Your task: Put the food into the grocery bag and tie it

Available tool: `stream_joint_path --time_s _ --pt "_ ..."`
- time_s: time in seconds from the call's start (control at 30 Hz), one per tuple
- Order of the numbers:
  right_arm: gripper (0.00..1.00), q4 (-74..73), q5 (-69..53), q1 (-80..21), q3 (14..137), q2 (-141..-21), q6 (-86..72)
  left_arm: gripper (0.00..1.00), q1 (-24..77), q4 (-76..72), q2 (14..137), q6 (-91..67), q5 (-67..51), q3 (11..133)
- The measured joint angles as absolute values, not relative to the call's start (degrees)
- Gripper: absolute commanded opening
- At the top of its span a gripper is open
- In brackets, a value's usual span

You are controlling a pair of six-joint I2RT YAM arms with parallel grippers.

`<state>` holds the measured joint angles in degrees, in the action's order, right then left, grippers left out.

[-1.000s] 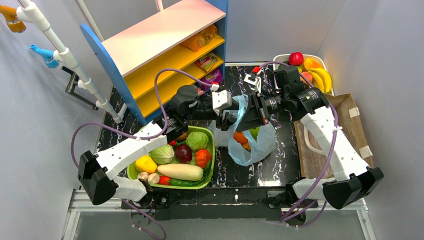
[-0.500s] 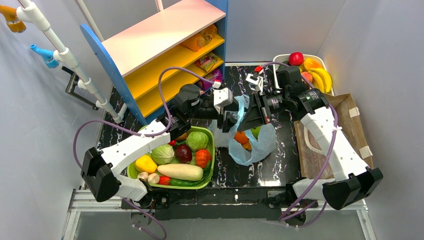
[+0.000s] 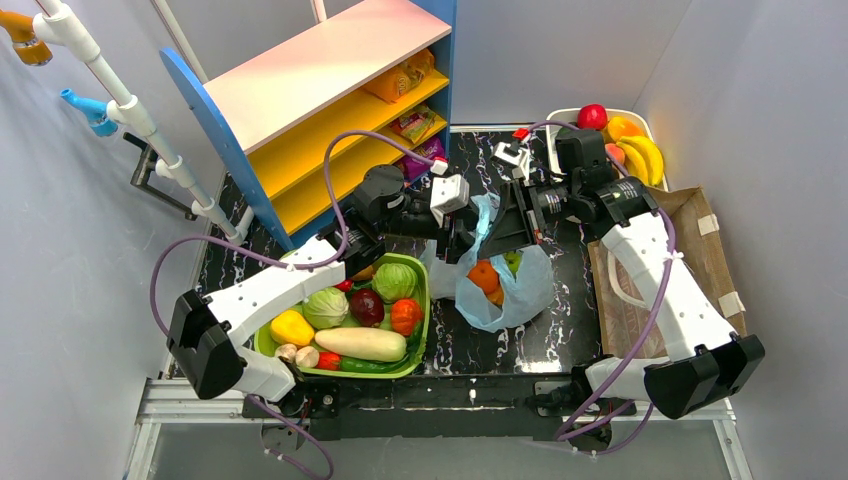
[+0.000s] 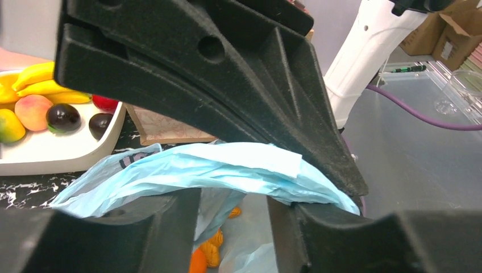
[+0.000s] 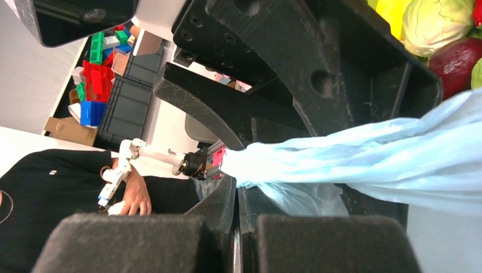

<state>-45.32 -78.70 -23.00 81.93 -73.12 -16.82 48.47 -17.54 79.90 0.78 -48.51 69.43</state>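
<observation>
Grocery bag (image 3: 505, 290), thin light-blue plastic, is sitting on the dark marbled surface (image 3: 540, 345) just to the right of the green basket (image 3: 426, 310), close to the basket's far right corner. Its mouth is gaping upward, and an orange (image 3: 483, 275) and a green fruit (image 3: 513, 262) are lying inside it, touching each other.

Both arms are reaching in above the bag's mouth, just beyond that same corner of the basket. The left gripper (image 3: 462, 234) is coming in from the basket side with its jaws standing partly apart. In its wrist view a band of the blue plastic is lying across the gap between them. I cannot tell whether the fingers are pressing on it. The right gripper (image 3: 492, 228) is coming in from the side away from the basket, its jaws closed tight and pinching a bunched strip of the bag, which is stretching out from between them.

Cabbages, a long white radish, a yellow pepper and red vegetables are filling the basket. A blue and yellow shelf (image 3: 330, 70) is standing behind the basket. A brown paper bag (image 3: 700, 250) is lying flat well to the basket's right, past the grocery bag, and a white tray (image 4: 62, 149) of fruit is sitting further back on that side.
</observation>
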Motion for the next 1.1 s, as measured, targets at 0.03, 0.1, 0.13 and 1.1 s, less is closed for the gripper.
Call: stream_joint_path --time_s 0.03,0.1,0.13,1.1 --pt "0.01 -45.08 -78.81 -22.94 81.84 -73.12 -16.86 0.32 48.47 -17.56 80.16 0.56 -48.82 69.63" --pt "0.01 -44.53 -78.56 -22.87 81.56 -73.23 -16.88 0.22 48.49 -17.58 80.53 -0.01 -49.21 69.89" --pt "0.01 -44.36 -78.43 -22.87 81.52 -73.36 -16.88 0.16 48.49 -17.58 80.6 -0.21 -49.41 69.93" --pt "0.43 -48.18 -60.05 -18.94 79.5 -64.01 -16.14 0.0 48.95 -21.26 81.19 -3.49 -43.18 70.02"
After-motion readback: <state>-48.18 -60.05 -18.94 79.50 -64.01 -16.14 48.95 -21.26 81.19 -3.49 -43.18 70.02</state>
